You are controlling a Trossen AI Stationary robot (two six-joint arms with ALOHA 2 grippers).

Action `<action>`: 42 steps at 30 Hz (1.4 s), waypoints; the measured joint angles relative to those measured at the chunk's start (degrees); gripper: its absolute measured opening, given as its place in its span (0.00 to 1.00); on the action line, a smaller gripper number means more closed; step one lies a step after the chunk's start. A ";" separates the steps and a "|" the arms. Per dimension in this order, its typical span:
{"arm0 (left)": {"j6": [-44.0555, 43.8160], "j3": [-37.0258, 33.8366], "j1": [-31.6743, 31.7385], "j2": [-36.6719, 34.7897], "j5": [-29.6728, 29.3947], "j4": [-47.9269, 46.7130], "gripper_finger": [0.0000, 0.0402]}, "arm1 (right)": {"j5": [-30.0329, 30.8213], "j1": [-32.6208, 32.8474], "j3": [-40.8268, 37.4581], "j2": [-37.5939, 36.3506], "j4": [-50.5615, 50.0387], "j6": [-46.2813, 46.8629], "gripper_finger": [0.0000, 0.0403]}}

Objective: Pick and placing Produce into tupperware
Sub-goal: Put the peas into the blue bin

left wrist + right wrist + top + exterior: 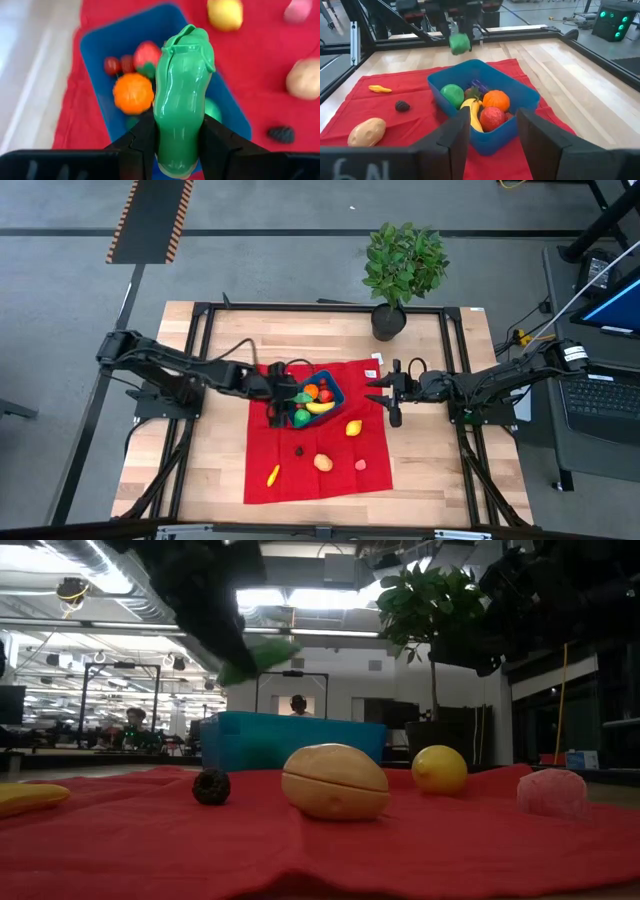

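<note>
My left gripper (181, 150) is shut on a green toy vegetable (182, 90) and hangs over the left end of the blue tupperware (330, 392). The right wrist view shows the same green piece (460, 44) in the air above the tupperware's (520, 95) far rim. Inside lie an orange (496, 99), a banana (471, 112), a green ball (452, 94) and red pieces. On the red cloth (280, 450) rest a lemon (353, 428), a potato (322, 462), a pink piece (360, 464), a dark berry (299, 448) and a yellow piece (272, 475). My right gripper (492, 135) stands open at the tupperware's right. My left gripper pinches the green vegetable's rear end (180, 145) between its two fingers (145, 142). The fingers slant down from the table's left side. Most of the vegetable sticks out past the fingertips, stalk end foremost. It is lifted clear, above the tupperware.
A potted plant (402, 265) stands at the table's far edge, right of centre. A black frame (200, 330) runs round the wooden top. Bare wood (430, 470) lies right of the cloth.
</note>
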 joint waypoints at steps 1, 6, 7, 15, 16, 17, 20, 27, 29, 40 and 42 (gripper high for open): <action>0.49 1.13 0.45 1.20 0.36 -1.71 0.27 | 0.00 0.00 0.00 0.00 -0.05 0.00 0.40; 2.94 7.40 1.39 6.50 1.30 -10.29 0.27 | 0.00 0.00 0.00 0.00 -0.37 0.02 0.40; 3.00 8.37 1.58 7.38 1.87 -11.21 0.27 | -0.01 0.00 0.00 0.00 -0.41 0.02 0.40; 8.11 11.88 2.48 13.18 3.33 -12.39 0.27 | -0.02 0.00 0.00 0.00 -2.04 1.54 0.40; 8.49 11.86 2.80 13.68 3.77 -12.58 0.27 | -0.02 0.00 0.00 0.00 -2.41 1.81 0.40; 8.55 11.86 3.16 14.25 3.79 -12.54 0.27 | -0.02 0.00 0.00 0.00 -2.80 2.32 0.40; 8.55 11.86 4.26 15.48 3.77 -12.60 0.27 | -0.04 0.04 0.00 0.00 -3.41 2.89 0.40; 10.17 11.86 5.51 15.88 4.12 -12.64 0.31 | -0.04 0.02 0.00 0.00 -3.50 2.77 0.40; 10.96 11.86 5.49 15.88 4.22 -12.65 0.32 | -0.04 0.02 0.00 0.00 -3.52 2.75 0.40; 9.99 11.86 5.21 15.89 4.23 -12.16 0.35 | -0.09 0.02 0.00 0.00 -5.18 2.80 0.40; 7.65 11.86 5.18 15.88 4.23 -12.16 0.35 | -0.09 0.02 0.00 0.00 -5.20 2.80 0.40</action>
